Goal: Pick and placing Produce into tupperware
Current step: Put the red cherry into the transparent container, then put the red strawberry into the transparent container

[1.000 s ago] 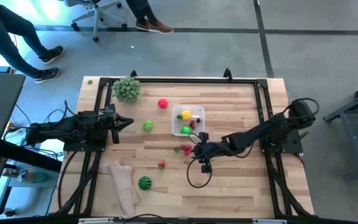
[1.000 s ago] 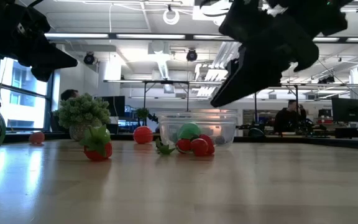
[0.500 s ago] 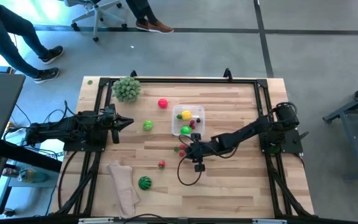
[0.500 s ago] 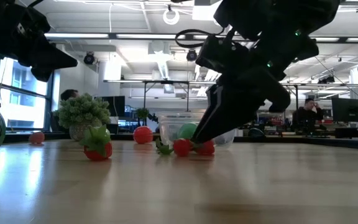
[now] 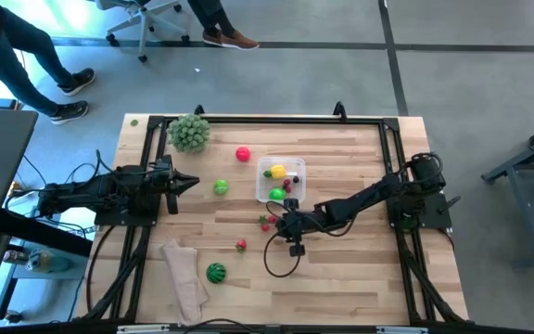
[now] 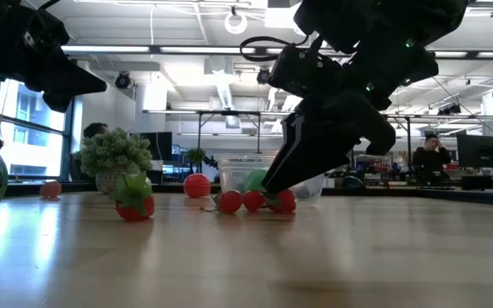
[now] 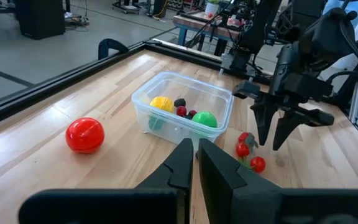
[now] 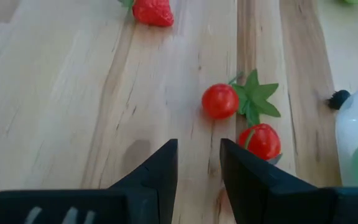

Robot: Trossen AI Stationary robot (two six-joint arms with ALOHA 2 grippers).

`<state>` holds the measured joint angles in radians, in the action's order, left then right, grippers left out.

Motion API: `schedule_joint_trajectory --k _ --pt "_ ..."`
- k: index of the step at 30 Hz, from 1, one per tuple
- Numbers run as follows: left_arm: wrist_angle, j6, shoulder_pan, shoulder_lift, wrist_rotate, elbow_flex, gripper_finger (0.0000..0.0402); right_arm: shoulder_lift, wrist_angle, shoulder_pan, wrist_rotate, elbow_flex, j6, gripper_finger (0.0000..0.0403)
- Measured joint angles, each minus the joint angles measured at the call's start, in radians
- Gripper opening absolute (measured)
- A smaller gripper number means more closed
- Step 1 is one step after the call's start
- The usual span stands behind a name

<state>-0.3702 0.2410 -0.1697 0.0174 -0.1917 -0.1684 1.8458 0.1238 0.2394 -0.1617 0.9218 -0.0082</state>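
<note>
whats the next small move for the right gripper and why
Probably shift sideways over a red tomato and close. The right gripper is open and low over bare wood, with two tomatoes off to one side near the tupperware, so nothing sits between its fingers. The left gripper waits at the table's left.

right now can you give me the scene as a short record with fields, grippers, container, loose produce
right gripper: open, low over the table beside the small red tomatoes, holding nothing
left gripper: shut, waiting at the table's left side
tupperware: on the table, holds yellow, green and red pieces and a dark berry
loose produce: red ball, green piece, strawberry, watermelon ball
other: leafy ball, beige cloth
</note>
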Motion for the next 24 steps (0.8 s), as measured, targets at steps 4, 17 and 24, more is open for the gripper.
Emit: schedule_joint_trajectory --k 4,17,24 --pt "0.000 0.000 0.000 0.000 0.000 0.000 0.0017 -0.002 -0.008 0.000 -0.046 0.000 0.000 0.0110" --pt "0.001 0.000 0.000 0.000 0.000 0.000 0.0017 -0.054 -0.161 0.008 -0.077 0.001 0.071 0.0119" --pt "0.000 0.000 0.000 0.000 0.000 0.000 0.0017 -0.054 -0.200 0.007 -0.086 0.000 0.154 0.0168"
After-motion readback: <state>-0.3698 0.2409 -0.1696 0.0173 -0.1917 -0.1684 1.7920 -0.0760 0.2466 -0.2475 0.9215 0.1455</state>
